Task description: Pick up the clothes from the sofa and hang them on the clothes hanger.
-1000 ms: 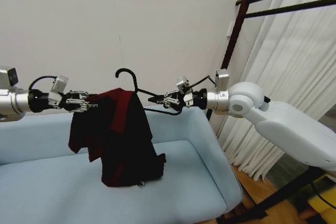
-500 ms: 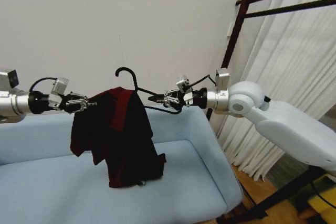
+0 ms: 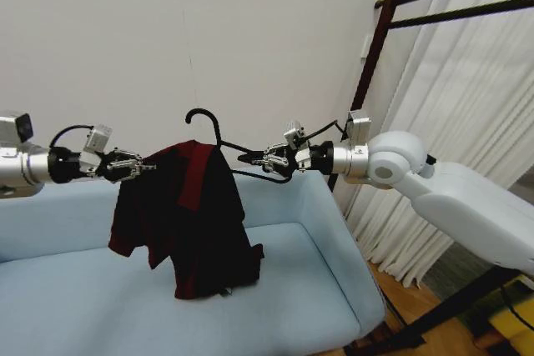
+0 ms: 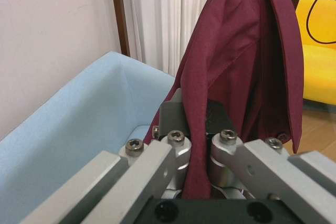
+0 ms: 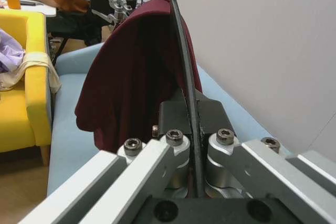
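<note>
Drooping slightly lower than a second ago, the dark red shirt (image 3: 188, 223), seemingly light and limp, is hanging above the sofa (image 3: 317, 231), the left gripper (image 3: 138, 166) pinching its shoulder and the right gripper (image 3: 265, 158) clamping the stiff black hanger (image 3: 209, 127).

Living room: blue sofa (image 3: 83, 306), white curtains (image 3: 467, 164).

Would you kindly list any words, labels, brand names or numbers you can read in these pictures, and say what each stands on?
None: no readable text shows on the dark red garment, the black hanger, the light blue sofa, the left gripper or the right gripper.
</note>
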Robot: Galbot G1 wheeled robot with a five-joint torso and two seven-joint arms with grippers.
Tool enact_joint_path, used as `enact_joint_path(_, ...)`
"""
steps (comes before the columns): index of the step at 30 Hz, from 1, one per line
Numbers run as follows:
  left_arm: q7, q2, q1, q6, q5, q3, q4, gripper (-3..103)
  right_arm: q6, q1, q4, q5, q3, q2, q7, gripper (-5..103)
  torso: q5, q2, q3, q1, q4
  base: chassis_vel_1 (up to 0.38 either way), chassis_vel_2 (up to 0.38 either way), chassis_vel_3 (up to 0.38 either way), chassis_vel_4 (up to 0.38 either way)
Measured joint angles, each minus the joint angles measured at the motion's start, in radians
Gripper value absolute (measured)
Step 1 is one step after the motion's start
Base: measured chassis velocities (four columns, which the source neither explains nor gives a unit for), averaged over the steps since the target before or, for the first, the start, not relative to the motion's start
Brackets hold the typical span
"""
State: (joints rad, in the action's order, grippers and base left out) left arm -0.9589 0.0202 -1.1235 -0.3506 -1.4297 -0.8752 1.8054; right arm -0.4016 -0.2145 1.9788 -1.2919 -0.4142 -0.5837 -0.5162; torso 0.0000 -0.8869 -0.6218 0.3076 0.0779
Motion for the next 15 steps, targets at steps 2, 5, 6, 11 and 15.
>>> enact_joint_path(2, 0.000, -0.001, 0.001, 0.000, 0.000, 0.000, 0.001, 2, 0.001, 0.000, 0.002, 0.000, 0.000, 0.001, 0.005, 2, 0.0000, 0.000, 0.000, 0.000, 0.0000, 0.000, 0.000, 0.000, 0.000)
enact_joint_path(5, -0.001, -0.003, 0.003, -0.001, -0.001, -0.001, 0.003, 2, 0.007, 0.001, 0.006, 0.001, 0.000, 0.004, 0.014, -2, 0.0000, 0.000, 0.000, 0.000, 0.0000, 0.000, 0.000, 0.000, 0.000)
enact_joint_path(6, 0.000, -0.005, 0.004, -0.002, -0.001, -0.001, 0.004, 2, 0.011, 0.001, 0.007, 0.001, 0.001, 0.007, 0.016, 3, 0.0000, 0.000, 0.000, 0.000, 0.0000, 0.000, 0.000, 0.000, 0.000)
enact_joint_path(11, -0.002, -0.006, 0.007, -0.003, -0.002, -0.003, 0.007, 2, 0.014, 0.001, 0.011, 0.003, 0.001, 0.017, 0.018, 19, 0.0000, 0.000, 0.000, 0.000, 0.0000, 0.000, 0.000, 0.000, 0.000)
enact_joint_path(15, -0.003, -0.007, 0.011, -0.003, -0.006, -0.005, 0.007, 2, 0.015, 0.005, 0.014, 0.003, 0.005, 0.024, 0.020, 41, 0.0000, 0.000, 0.000, 0.000, 0.0000, 0.000, 0.000, 0.000, 0.000)
